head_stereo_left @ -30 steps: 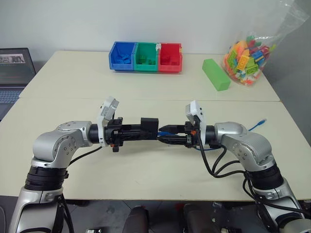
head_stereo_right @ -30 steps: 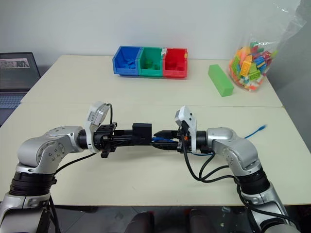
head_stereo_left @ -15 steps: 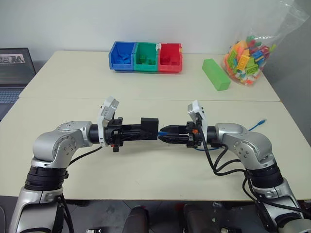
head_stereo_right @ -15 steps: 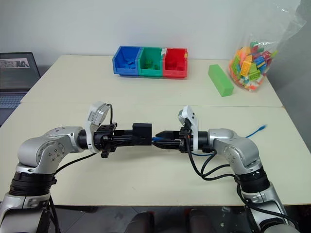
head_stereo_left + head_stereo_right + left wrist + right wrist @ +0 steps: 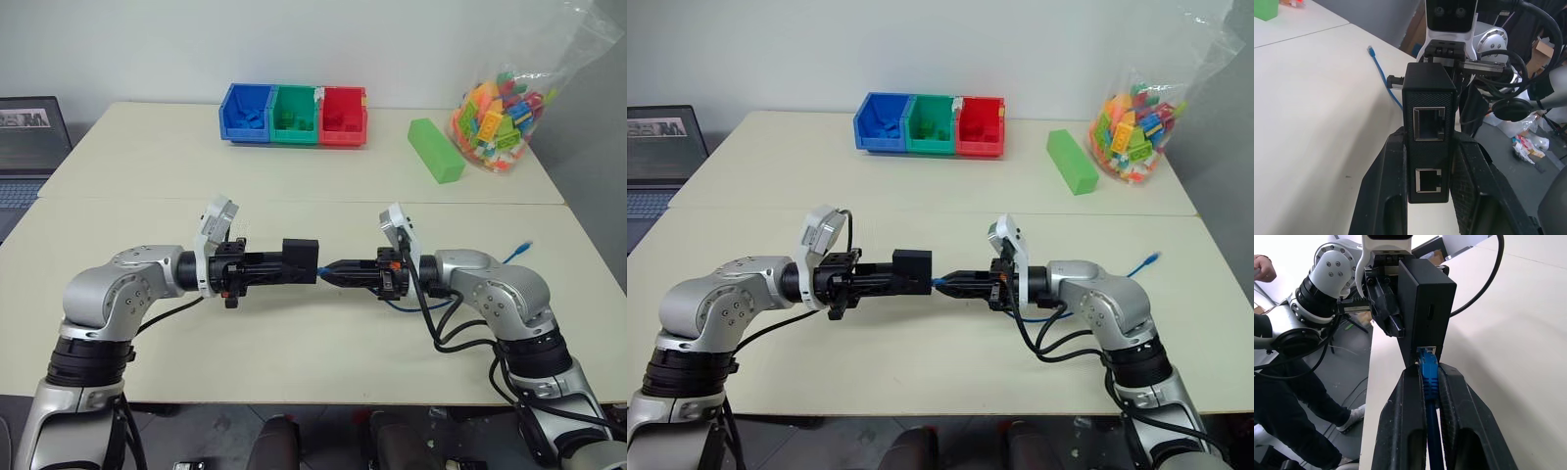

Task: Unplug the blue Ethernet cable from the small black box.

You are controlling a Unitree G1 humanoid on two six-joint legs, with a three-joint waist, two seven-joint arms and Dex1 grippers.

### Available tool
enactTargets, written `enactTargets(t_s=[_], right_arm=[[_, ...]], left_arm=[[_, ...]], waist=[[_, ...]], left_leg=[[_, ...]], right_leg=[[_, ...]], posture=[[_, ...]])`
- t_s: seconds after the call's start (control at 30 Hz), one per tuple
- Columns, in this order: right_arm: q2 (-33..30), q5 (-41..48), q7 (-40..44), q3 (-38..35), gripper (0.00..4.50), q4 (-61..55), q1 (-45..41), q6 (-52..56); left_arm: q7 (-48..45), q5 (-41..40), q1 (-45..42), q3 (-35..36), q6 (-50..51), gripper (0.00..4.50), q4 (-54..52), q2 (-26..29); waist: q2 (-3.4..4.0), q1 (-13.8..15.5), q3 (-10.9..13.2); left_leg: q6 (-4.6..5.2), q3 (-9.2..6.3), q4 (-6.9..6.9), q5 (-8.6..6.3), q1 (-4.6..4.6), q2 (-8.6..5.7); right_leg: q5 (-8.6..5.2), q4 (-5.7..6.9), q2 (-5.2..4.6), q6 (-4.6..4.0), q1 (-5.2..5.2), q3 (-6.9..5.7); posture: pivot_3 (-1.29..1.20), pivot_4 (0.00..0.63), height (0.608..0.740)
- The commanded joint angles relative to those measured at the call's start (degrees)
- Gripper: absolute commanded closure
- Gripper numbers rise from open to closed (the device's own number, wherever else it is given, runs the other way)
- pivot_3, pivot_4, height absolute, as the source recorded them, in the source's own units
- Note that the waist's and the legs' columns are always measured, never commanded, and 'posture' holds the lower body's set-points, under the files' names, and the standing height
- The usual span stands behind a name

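Above the near half of the table, the two hands meet tip to tip, both held roughly level. The left hand reaches in from nine o'clock, its fingers pressed against the two sides of the small black box, which it holds clear of the table. In the left wrist view the box stands between the fingers and shows two ports on one face.

The right hand comes in from three o'clock, its fingers pinching the blue Ethernet cable just behind its plug. In the right wrist view the plug sits in a port on the box's lower face, so the cable is still connected. From the hand the cable runs back beneath the right forearm and out over the table toward three o'clock, where its free plug lies.

At twelve o'clock stand blue, green and red bins; toward one o'clock lie a green block and a bag of bricks. A laptop sits at ten o'clock.
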Motion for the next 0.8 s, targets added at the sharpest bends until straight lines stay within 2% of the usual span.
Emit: enactTargets(t_s=[0.03,0.23,0.57,0.8], right_arm=[[0.1,2.1,0.9,-1.5,4.43,-1.1,-1.7,0.4],[-0.5,2.7,1.3,-2.0,4.43,-0.4,-2.0,1.4],[-7.7,2.1,4.5,-4.2,4.47,2.1,0.9,1.6],[-8.5,3.9,3.1,-5.7,4.47,0.2,1.8,1.7]], left_arm=[[-0.4,-0.9,0.2,1.0,-0.2,3.71,-2.2,0.8],[-1.2,-0.7,0.5,0.8,-0.6,3.71,-2.1,1.4],[-3.0,1.6,2.5,2.3,-2.8,3.71,0.7,4.9],[-2.1,0.7,3.1,2.5,-3.0,3.71,0.6,5.0]], waist=[[0.0,0.0,0.0],[0.0,0.0,0.0],[0.0,0.0,0.0],[0.02,0.0,0.0]], left_leg=[[0.0,0.0,0.0,0.0,0.0,0.0],[0.0,0.0,-0.01,0.0,-0.01,0.0],[0.0,0.01,-0.01,0.0,-0.01,0.0],[0.01,0.05,-0.02,-0.01,-0.03,-0.01]], right_leg=[[0.0,0.0,0.0,0.0,0.0,0.0],[0.0,-0.02,0.0,0.0,0.0,0.01],[-0.01,-0.03,0.01,0.01,-0.01,0.01],[-0.03,-0.05,-0.01,0.05,-0.05,0.03]], posture=[[0.0,0.15,0.74],[0.0,0.15,0.74],[0.0,0.15,0.74],[0.0,0.15,0.74]])
